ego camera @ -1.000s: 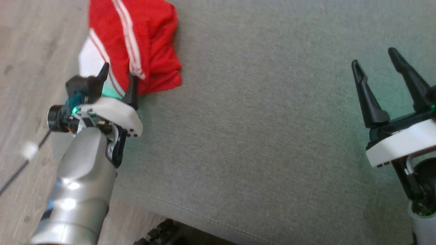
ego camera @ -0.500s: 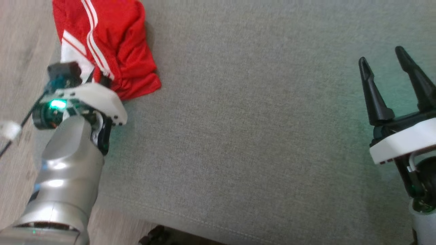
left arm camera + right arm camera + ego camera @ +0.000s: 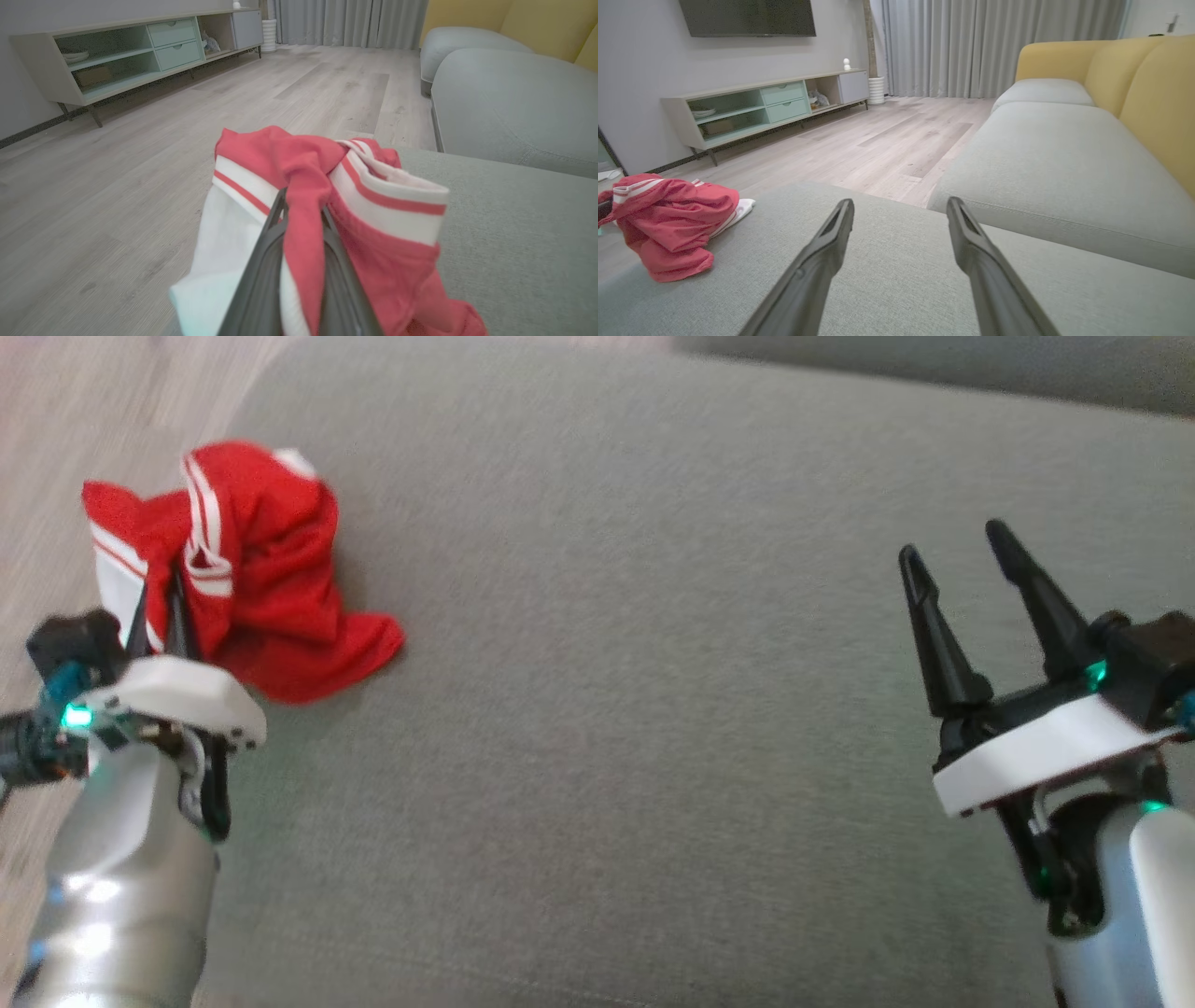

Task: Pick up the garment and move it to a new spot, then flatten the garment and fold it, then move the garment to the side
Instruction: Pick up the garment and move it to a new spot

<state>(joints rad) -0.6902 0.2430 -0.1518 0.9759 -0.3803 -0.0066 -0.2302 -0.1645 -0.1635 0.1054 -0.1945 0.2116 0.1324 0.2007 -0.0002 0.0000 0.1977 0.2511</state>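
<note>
Left hand: fingers pressed together, pinching a fold of the red garment. In the left wrist view the red cloth runs straight down between the two dark fingers. The garment is a bunched heap of red cloth with white stripes and a white panel, sitting at the left edge of the grey seat cushion, right by the wooden floor. The heap has no clear long axis. From the pinch the bulk lies ahead and to the right, with one tail trailing toward the cushion's middle. Judgement: the lift-and-carry should go rightward, onto the bare stretch of cushion. The right hand is spread and holds nothing, well apart on the far side, so the left arm is the nearer. No label or lettering can be read on the cloth.
</note>
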